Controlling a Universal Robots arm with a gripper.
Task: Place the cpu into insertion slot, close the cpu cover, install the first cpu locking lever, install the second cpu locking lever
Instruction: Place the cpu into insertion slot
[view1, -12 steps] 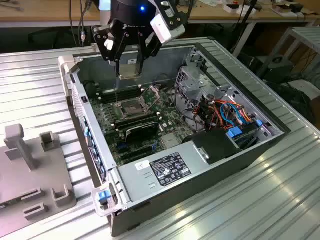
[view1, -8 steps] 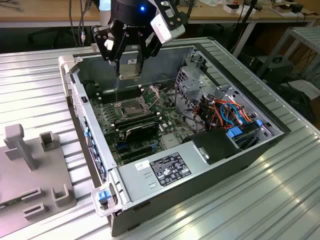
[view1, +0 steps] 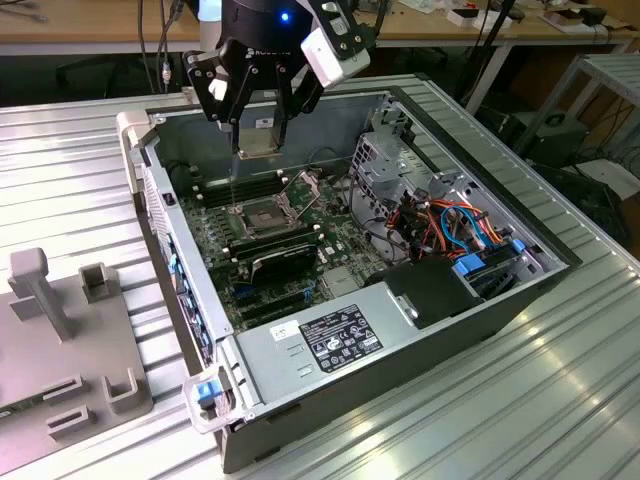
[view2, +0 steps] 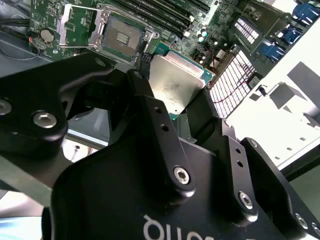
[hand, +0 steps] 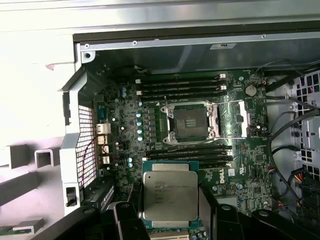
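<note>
While the black robot gripper (view1: 258, 125) clamps the flat, square, silver-grey-topped cpu (hand: 170, 194) by opposite edges, metal top up, the square dark insertion slot (hand: 190, 122) with its silvery rim lies uncovered on the green circuit board (hand: 235, 172) below. Exterior view: cpu hangs well above the slot, nearly overhead. The thin silvery cpu cover (hand: 232, 118) stands swung open beside the slot. The cpu's edges look roughly square to the slot's.

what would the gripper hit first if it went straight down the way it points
Likely the open insertion slot or the board beside it; the gripper, holding the cpu, hangs above them, depth unclear.
</note>
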